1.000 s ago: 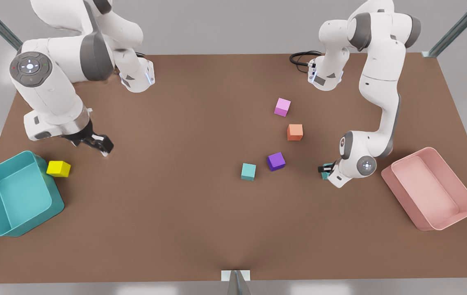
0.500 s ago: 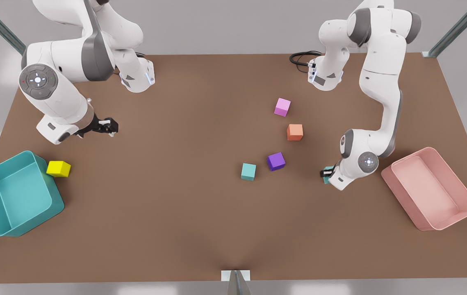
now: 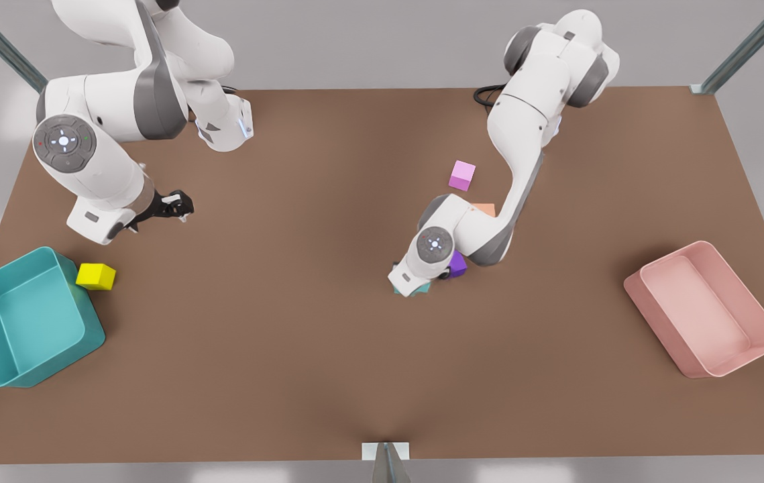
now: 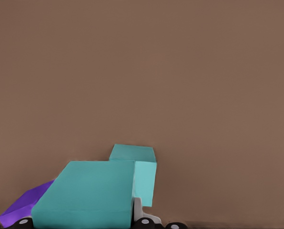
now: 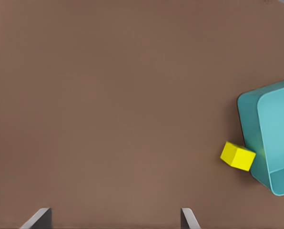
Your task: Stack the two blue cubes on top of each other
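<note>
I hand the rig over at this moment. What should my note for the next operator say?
Left gripper: shut on the held blue cube, low near the table's centre, next to the purple cube.
Right gripper: open, waiting above the table near the yellow cube and teal bin.
Second blue cube: on the table, partly behind the held one.
Done: one cube grasped.
Left: align it over the second cube, set it down, release.

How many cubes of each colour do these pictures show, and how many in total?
Teal cubes: 2
Purple cube: 1
Pink cube: 1
Orange cube: 1, mostly hidden behind an arm
Yellow cube: 1
Total: 6 cubes
</note>
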You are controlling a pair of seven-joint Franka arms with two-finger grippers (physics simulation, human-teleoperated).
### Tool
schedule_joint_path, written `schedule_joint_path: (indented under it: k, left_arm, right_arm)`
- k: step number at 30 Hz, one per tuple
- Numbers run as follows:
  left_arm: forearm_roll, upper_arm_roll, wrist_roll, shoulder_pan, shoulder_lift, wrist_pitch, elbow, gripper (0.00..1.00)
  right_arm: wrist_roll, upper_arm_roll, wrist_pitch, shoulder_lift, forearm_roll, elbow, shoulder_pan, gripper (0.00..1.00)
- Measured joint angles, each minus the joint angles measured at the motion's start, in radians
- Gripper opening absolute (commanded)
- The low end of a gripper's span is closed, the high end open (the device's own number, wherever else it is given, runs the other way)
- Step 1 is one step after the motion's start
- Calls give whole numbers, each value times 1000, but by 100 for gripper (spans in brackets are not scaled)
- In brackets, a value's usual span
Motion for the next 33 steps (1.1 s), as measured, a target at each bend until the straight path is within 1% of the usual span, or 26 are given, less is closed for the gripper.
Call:
schedule_joint_path:
  k: [11,24,25,26,33]
  left_arm:
    - [-37,-9,-187,-24,44,-68,3,60]
    - [-39,-9,-298,-17,86,-49,66,61]
    - [-39,-8,-304,-17,87,-47,66,64]
    - [-40,-8,-309,-17,87,-45,66,100]
    - [-43,-8,-335,-14,90,-36,66,100]
  right_arm:
    - [-63,-2,-2,5,2,-3,-1,100]
    - [-101,-3,-2,10,3,-3,0,100]
    - [-103,-3,-2,12,3,-3,0,100]
    - [-105,-3,-2,13,3,-3,0,100]
    - [-115,-3,-3,21,8,-5,0,100]
